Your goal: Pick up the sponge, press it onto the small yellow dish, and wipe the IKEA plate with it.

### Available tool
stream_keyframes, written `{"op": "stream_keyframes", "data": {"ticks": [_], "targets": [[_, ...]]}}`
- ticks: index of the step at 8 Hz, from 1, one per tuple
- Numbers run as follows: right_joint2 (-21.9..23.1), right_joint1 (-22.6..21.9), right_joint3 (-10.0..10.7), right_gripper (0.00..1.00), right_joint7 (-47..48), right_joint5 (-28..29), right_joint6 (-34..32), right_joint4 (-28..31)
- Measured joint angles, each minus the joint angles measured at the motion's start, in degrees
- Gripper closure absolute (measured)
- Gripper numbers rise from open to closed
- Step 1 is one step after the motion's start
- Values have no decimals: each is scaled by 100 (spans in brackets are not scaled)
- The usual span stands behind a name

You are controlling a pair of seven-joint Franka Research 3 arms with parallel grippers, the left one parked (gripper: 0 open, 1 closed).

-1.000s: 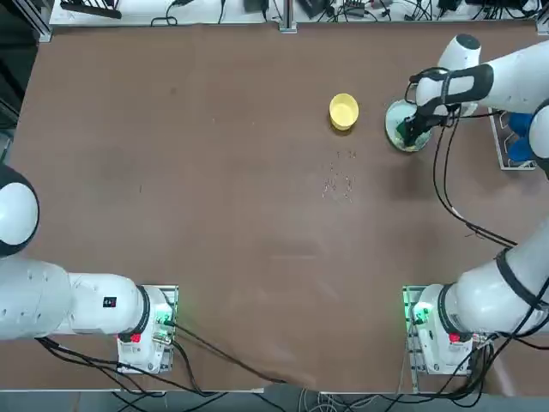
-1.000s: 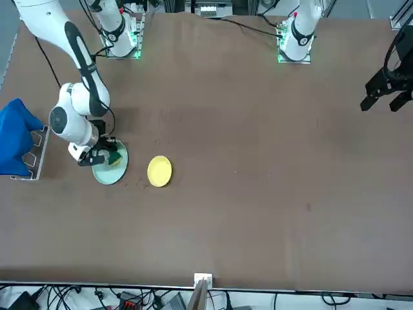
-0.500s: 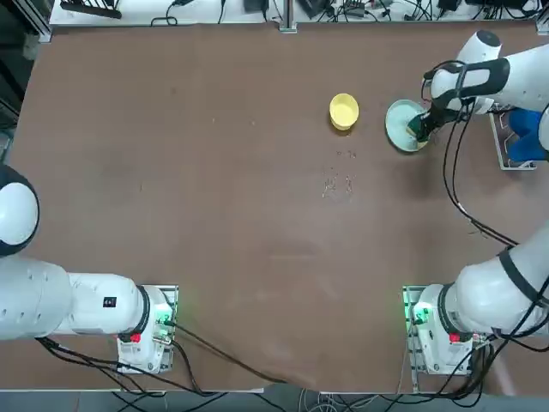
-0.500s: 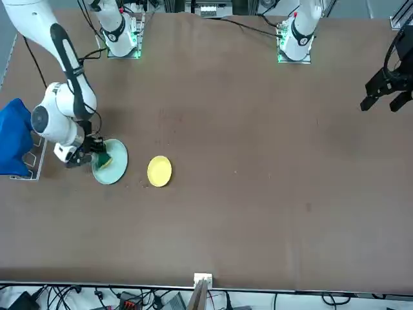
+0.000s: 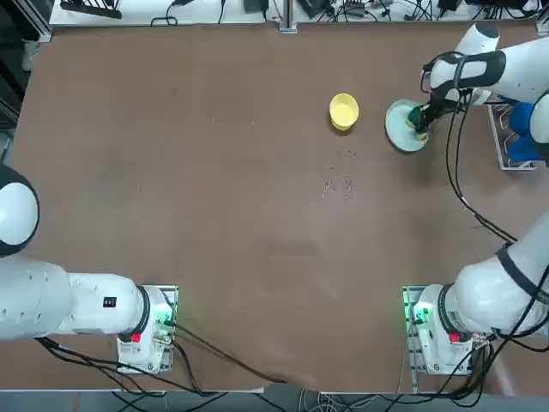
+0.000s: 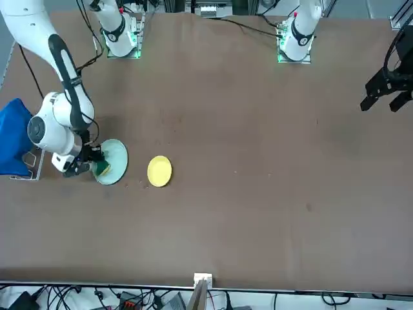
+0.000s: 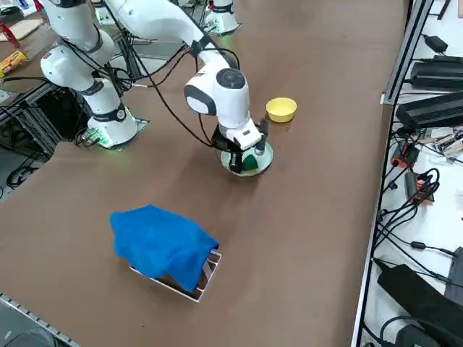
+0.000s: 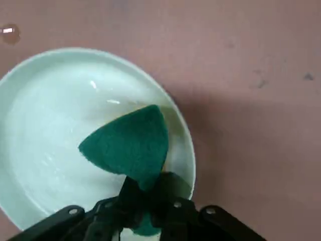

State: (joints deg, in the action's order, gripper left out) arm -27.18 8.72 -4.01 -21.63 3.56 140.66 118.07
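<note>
The IKEA plate (image 5: pixel 398 129) (image 6: pixel 115 155) (image 7: pixel 267 155) (image 8: pixel 45 130), pale mint, lies at the table's far right. My right gripper (image 5: pixel 421 119) (image 6: pixel 92 167) (image 7: pixel 244 155) (image 8: pixel 145 201) is shut on the sponge (image 5: pixel 416 119) (image 6: pixel 102 170) (image 7: pixel 249 163) (image 8: pixel 131 143). The sponge's dark green side faces up, and it presses on the plate's inside near the rim on the right-hand side. The small yellow dish (image 5: pixel 344 112) (image 6: pixel 159 171) (image 7: pixel 281 109) stands apart from the plate, just to its left.
A blue cloth (image 5: pixel 521 137) (image 6: pixel 13 137) (image 7: pixel 163 242) is draped over a metal rack at the table's right edge, close to the plate. Small crumbs (image 5: pixel 339 183) lie on the brown tabletop nearer the robot than the yellow dish.
My right gripper has slid the sponge across the plate, from its middle to its right side, then a little toward the table's far edge. The plate and the yellow dish stayed put.
</note>
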Motion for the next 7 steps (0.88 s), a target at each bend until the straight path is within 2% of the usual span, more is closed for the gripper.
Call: {"op": "stream_keyframes", "data": {"ticks": [3,5,7], "targets": [[-238,-161,-137,90,12,230,-10,-375],[-262,-434,-145,90,121,552,-13,-406],[-263,-635,-146,90,541,647,-14,-395]]}}
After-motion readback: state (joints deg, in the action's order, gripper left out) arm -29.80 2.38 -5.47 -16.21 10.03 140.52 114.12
